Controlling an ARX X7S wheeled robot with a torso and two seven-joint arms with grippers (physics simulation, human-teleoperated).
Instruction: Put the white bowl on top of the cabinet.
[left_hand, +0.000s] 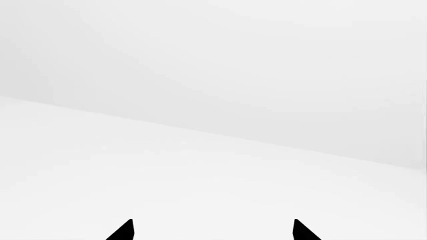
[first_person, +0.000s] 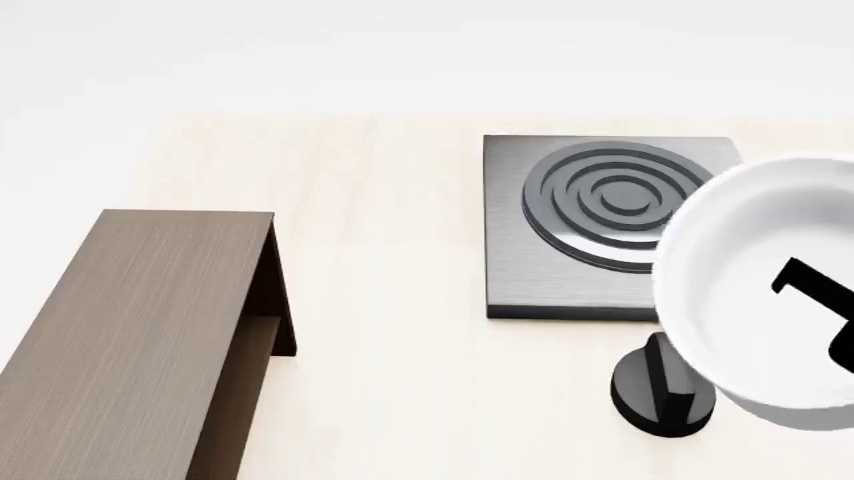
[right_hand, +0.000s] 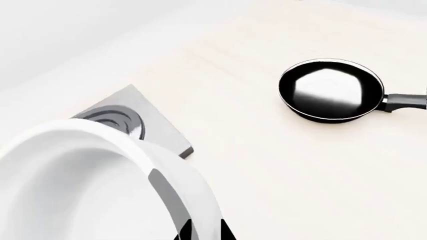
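The right gripper (right_hand: 203, 235) grips the white bowl (first_person: 767, 290), lifted over the stove plate (first_person: 554, 230) at the cabinet's (first_person: 134, 320) 3 o'clock; frying pan (right_hand: 331, 91) apart.

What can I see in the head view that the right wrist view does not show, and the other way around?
Only the head view shows the cabinet, standing left of the stove plate, and a black finger inside the white bowl. Only the right wrist view shows the frying pan whole, with its handle; the head view shows none of it. Both show the bowl lifted above the table, and the stove plate.
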